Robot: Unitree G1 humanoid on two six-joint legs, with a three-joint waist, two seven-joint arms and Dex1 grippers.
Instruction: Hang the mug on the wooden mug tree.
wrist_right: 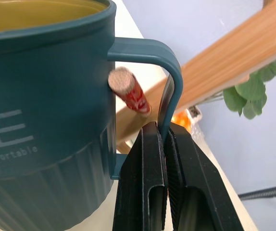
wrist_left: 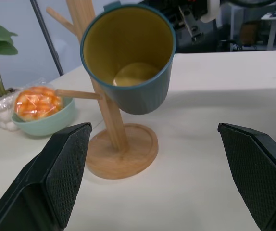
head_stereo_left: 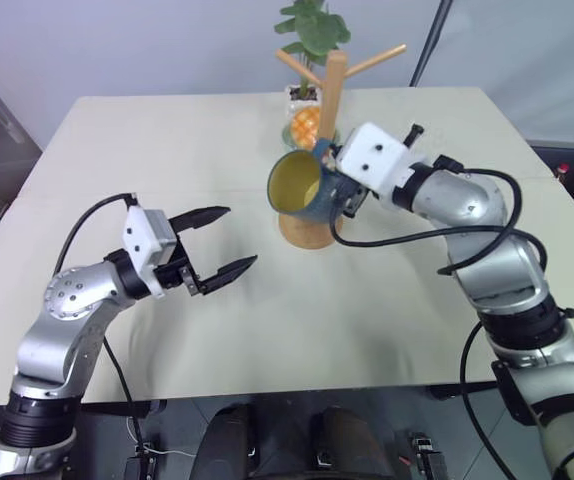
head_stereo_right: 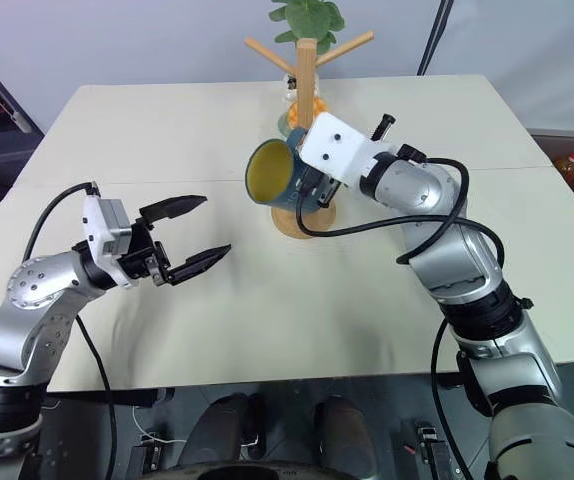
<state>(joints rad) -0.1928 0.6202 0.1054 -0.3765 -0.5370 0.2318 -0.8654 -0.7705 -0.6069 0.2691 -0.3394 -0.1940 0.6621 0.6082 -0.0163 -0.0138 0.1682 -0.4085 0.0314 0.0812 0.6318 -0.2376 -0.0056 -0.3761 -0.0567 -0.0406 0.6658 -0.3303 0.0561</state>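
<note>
The mug (wrist_right: pixel 42 115) is held by its handle (wrist_right: pixel 169 82), pinched between the closed fingers of the right gripper (wrist_right: pixel 166 144), and is carried tipped on its side against the post of the wooden mug tree (head_stereo_left: pixel 333 90). A peg tip (wrist_right: pixel 121 82) is seen inside the handle's loop. The left gripper (head_stereo_left: pixel 222 240), spread open and empty, is kept well apart from the tree.

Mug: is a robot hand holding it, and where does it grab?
Yes. The right end effector holds the mug by its handle, the two fingers pinched shut on the handle's thin bar. The left end effector is open and holds nothing.
</note>
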